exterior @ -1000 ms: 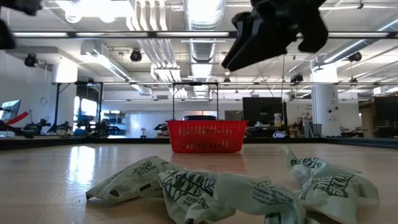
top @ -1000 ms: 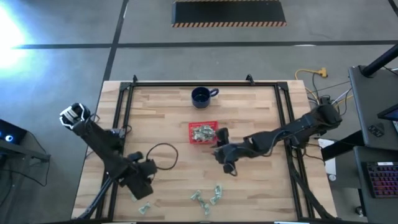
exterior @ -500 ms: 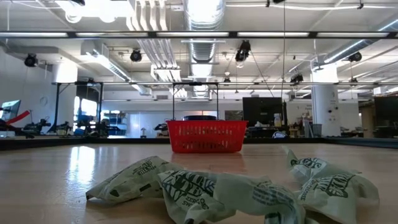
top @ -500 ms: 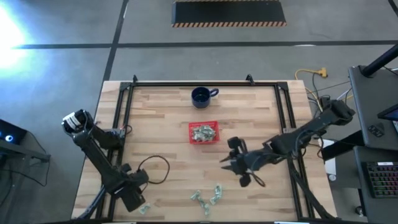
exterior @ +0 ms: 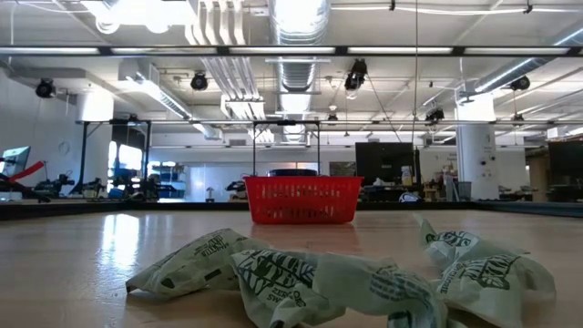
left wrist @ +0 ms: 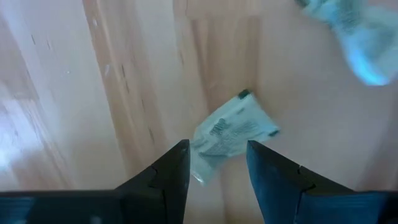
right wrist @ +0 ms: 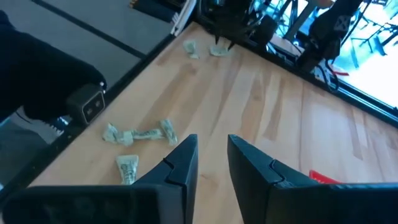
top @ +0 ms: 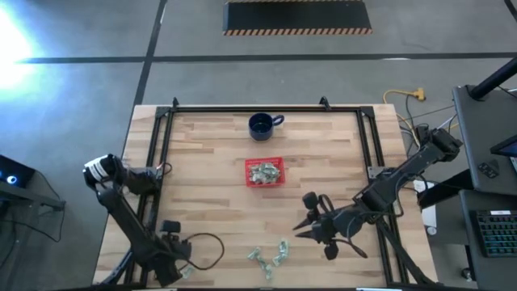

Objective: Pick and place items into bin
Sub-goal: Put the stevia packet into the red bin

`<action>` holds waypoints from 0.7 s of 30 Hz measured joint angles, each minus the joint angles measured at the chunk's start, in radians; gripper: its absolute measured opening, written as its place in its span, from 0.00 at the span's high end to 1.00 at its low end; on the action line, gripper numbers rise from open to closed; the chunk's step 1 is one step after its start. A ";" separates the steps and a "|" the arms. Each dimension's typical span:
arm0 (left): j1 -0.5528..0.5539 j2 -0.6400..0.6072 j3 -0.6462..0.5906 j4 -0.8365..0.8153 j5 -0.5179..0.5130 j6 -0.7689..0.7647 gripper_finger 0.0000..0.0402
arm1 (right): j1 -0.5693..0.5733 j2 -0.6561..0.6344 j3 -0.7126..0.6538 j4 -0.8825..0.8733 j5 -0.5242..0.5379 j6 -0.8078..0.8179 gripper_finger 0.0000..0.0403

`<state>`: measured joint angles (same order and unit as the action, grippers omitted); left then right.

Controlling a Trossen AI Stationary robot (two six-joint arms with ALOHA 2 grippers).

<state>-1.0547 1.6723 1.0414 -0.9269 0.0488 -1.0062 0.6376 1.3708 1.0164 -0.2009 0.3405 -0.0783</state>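
- The bin [top: 264,172] sits just past the middle of the surface [top: 210,170], already holding several items; the loose items [top: 269,257] lie in a cluster near the front edge, at about 6 o'clock from it.
- The items carry dark green print, but no wording on them can be read.
- A lone item [left wrist: 231,132] lies just ahead of the left gripper [left wrist: 217,165], whose fingers stand moderately apart with nothing between them.
- The right gripper [top: 311,226] hangs at 4 o'clock from the bin, its fingers a narrow gap apart and empty.
- A dark blue mug [top: 262,124] stands at 12 o'clock from the bin.
- The low view shows the bin's slotted wall and the item print, but neither arm.
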 joint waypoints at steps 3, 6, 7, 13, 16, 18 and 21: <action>-0.007 0.042 -0.002 -0.001 0.003 0.045 0.65 | 0.000 0.004 0.000 0.005 0.001 0.009 0.82; -0.007 0.075 0.007 -0.001 0.009 0.088 0.65 | 0.000 0.005 0.000 0.005 0.001 0.012 0.83; -0.006 0.082 0.010 -0.001 0.012 0.098 0.65 | 0.000 0.005 0.000 0.005 0.001 0.012 0.83; -0.006 0.083 0.009 0.001 0.013 0.078 0.65 | 0.000 0.006 0.000 0.006 0.001 0.012 0.83; -0.006 0.071 0.005 0.005 0.011 0.026 0.65 | 0.000 0.006 0.000 0.006 0.001 0.011 0.83; -0.006 0.061 -0.002 0.014 0.009 0.006 0.67 | 0.000 0.006 0.000 0.006 0.001 0.010 0.83; -0.004 0.058 -0.004 0.034 0.008 -0.008 0.72 | 0.000 0.006 0.000 0.006 0.001 0.008 0.83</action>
<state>-1.0592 1.7304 1.0376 -0.8925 0.0566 -1.0137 0.6373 1.3773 1.0164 -0.1947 0.3412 -0.0700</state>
